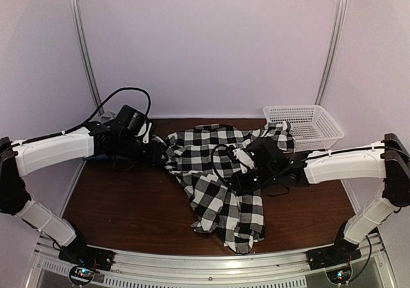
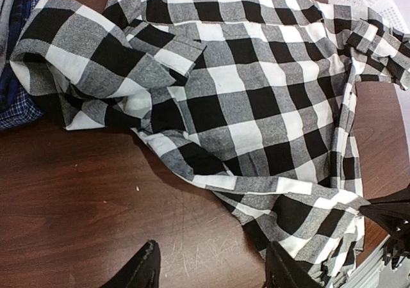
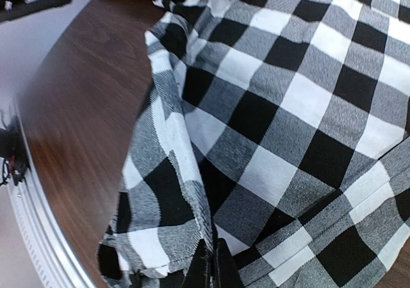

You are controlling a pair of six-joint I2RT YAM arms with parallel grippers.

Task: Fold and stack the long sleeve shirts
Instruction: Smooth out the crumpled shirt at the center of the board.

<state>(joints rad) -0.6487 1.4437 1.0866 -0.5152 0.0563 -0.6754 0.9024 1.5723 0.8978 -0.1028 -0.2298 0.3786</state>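
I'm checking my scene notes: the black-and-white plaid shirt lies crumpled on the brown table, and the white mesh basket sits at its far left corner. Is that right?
Not quite. The white mesh basket sits at the far right corner, not the left; the top external view shows it. The black-and-white plaid shirt does lie crumpled on the brown table.

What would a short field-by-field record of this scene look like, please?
Shirt: plaid shirt, crumpled and unfolded on the table
Left claw: open, over bare wood beside the shirt
Right claw: shut on a fold of the shirt's edge
Other cloth: blue cloth, left of the shirt
Basket: white basket, far right corner, beside the shirt
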